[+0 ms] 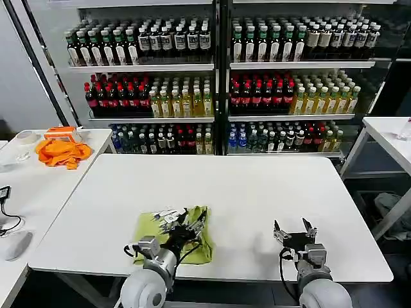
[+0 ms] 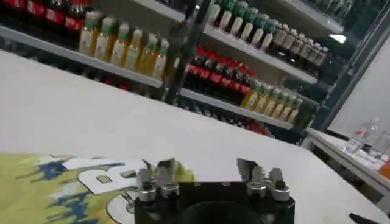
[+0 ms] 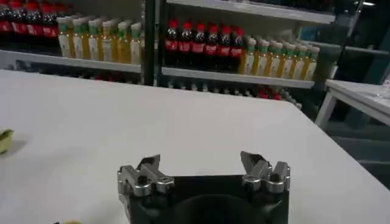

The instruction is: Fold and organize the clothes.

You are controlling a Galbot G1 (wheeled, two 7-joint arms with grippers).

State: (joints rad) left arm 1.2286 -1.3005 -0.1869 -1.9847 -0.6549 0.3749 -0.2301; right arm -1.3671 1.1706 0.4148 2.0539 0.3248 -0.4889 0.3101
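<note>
Head view: lime T-shirt is seen folded compact near the table's front edge, left gripper poised over it, right gripper held apart above bare surface. Left wrist view: fingers are spread wide, nothing held, lettering beneath, probably for pressing or regrasping. Right wrist view: jaws are likewise open, empty.

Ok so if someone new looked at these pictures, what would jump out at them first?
Probably the lime T-shirt, folded small near the front edge of the white table, with the open left gripper over it. Next, the shelves of bottles behind the table. The open right gripper hangs over bare table, and an orange cloth lies on the side table.
</note>
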